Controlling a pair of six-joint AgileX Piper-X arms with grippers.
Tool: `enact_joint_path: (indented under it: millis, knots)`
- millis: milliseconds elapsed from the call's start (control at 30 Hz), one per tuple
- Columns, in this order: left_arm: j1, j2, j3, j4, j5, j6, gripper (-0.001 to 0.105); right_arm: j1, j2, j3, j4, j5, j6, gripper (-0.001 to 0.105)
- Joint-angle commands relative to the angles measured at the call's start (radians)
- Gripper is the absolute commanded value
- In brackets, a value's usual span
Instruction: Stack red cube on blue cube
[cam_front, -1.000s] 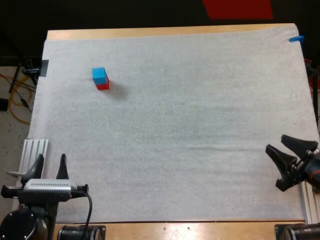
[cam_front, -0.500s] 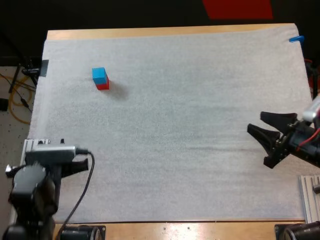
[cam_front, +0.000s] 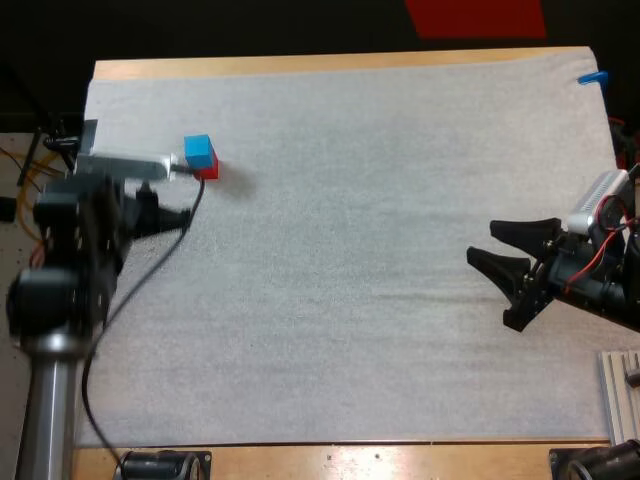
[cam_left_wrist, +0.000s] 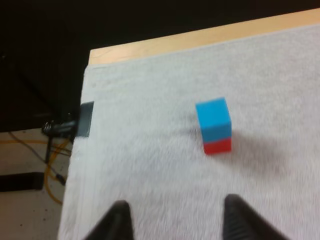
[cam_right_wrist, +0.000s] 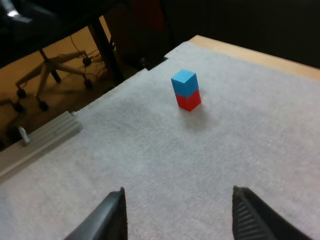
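Movement on both sides: left claw (cam_left_wrist: 175, 220) swung up just short of blue cube (cam_front: 199, 150) atop red cube (cam_front: 208, 173), wide, empty; right claw (cam_front: 488, 250) advanced, wide. Probably means unstacking first.

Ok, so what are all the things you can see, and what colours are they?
blue cube: one, blue, on top of the red cube, at the far left of the mat
red cube: one, red, on the mat under the blue cube
mat: one, white, spread over the table
table: one, wooden, its edge showing beyond the mat
left gripper: one, black, open, close to the two cubes, touching neither
right gripper: one, black, open, over the mat's right side, holding nothing
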Motion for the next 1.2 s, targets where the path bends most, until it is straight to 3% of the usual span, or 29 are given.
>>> enact_joint_path:
  millis: [0,100,167,400,567,733,1167]
  knots:
    - [0.009,0.035,-0.043,-0.011,-0.006,-0.002,0.032,0.000,-0.001,-0.008,-0.019,-0.007,-0.033,0.047]
    - [0.046,0.153,-0.128,-0.011,0.010,-0.002,0.013,0.000,-0.001,-0.008,-0.023,0.008,-0.051,0.047]
    - [0.092,0.232,-0.186,-0.011,0.063,0.009,0.001,0.000,-0.001,-0.008,-0.023,0.024,-0.058,0.047]
    - [0.188,0.471,-0.373,0.074,0.275,0.020,0.000,0.000,-0.001,-0.008,-0.023,0.038,-0.058,0.047]
    - [0.184,0.676,-0.541,0.218,0.274,0.063,0.000,0.000,-0.001,-0.008,-0.023,0.054,-0.058,0.047]
    - [0.184,0.808,-0.640,0.240,0.214,0.057,0.000,0.000,-0.001,-0.008,-0.023,0.070,-0.054,0.047]
    - [0.140,1.028,-0.691,0.202,0.214,0.072,0.000,0.000,-0.001,-0.002,-0.015,0.075,-0.058,0.047]
